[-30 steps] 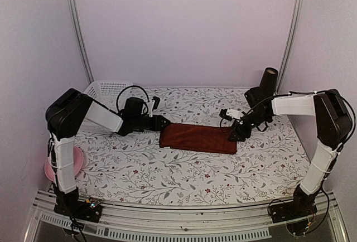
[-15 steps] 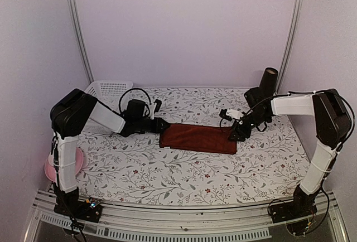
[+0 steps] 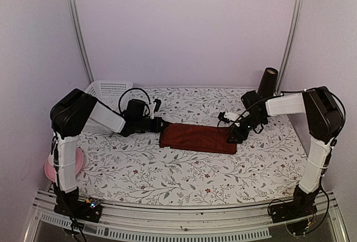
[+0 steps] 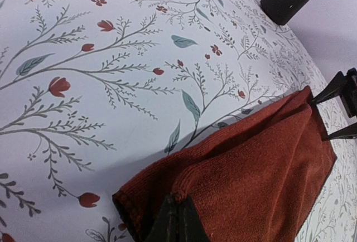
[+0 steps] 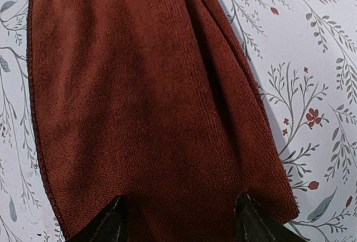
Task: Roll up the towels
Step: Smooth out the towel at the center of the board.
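The dark red towel [image 3: 198, 138] lies folded into a long flat strip at the middle of the overhead frame, on the floral table cover [image 3: 167, 175]. At its left end the left gripper [image 3: 162, 124] has its jaws pressed together, pinching the folded edge, which puckers at the tips in the left wrist view [image 4: 177, 219]. At the strip's right end the right gripper [image 3: 231, 137] stands wide open, its two fingertips [image 5: 109, 225] spread across the cloth's width and gripping nothing. A white basket [image 3: 106, 90] sits at the upper left of the table, a black cylinder [image 3: 268, 81] at the upper right.
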{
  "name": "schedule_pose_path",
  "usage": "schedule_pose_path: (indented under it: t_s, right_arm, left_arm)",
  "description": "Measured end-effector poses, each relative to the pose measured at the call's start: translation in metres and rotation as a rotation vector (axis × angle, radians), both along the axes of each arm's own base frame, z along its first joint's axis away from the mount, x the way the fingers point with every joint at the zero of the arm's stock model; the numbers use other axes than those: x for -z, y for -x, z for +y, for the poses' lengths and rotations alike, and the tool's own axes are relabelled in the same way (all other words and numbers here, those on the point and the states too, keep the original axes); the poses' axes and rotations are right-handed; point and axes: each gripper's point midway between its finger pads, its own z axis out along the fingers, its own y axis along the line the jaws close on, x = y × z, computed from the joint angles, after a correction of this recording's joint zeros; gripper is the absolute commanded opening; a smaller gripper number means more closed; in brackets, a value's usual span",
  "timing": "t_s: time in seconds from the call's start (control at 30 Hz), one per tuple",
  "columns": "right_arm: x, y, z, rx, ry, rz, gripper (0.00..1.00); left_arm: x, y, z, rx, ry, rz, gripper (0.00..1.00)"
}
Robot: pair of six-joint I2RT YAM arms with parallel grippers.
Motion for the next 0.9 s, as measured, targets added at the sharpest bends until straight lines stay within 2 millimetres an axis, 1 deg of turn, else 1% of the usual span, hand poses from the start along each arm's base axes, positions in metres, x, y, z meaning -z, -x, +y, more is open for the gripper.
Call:
schedule_pose_path:
  t_s: [0.1, 0.33, 0.53, 0.7, 0.8, 0.83, 0.9]
  right_arm:
    - [0.009, -0.001, -0.002, 0.017, 0.003, 0.026, 0.66]
    - [0.01, -0.003, 0.0, 0.007, 0.004, 0.039, 0.65]
    - [0.01, -0.002, -0.001, -0.015, 0.014, 0.036, 0.67]
    - [0.01, -0.001, -0.001, -0.034, 0.018, 0.034, 0.7]
    - [0.007, 0.002, -0.001, -0.042, 0.018, 0.036, 0.72]
    - [0.006, 0.004, -0.002, -0.043, 0.018, 0.041, 0.72]
    - [0.001, 0.007, -0.002, -0.048, 0.015, 0.047, 0.72]
  left_arm:
    - [0.001, -0.003, 0.003, -0.02, -0.012, -0.005, 0.0]
    - [0.005, -0.011, 0.011, -0.072, -0.065, -0.005, 0.0]
    - [0.0, -0.019, 0.011, -0.087, -0.089, -0.016, 0.07]
    - [0.006, -0.02, 0.017, -0.104, -0.129, -0.006, 0.31]
    - [0.008, -0.019, 0.023, -0.12, -0.158, 0.001, 0.43]
    - [0.008, -0.019, 0.024, -0.126, -0.166, 0.002, 0.45]
    - [0.001, -0.02, 0.027, -0.138, -0.175, -0.006, 0.46]
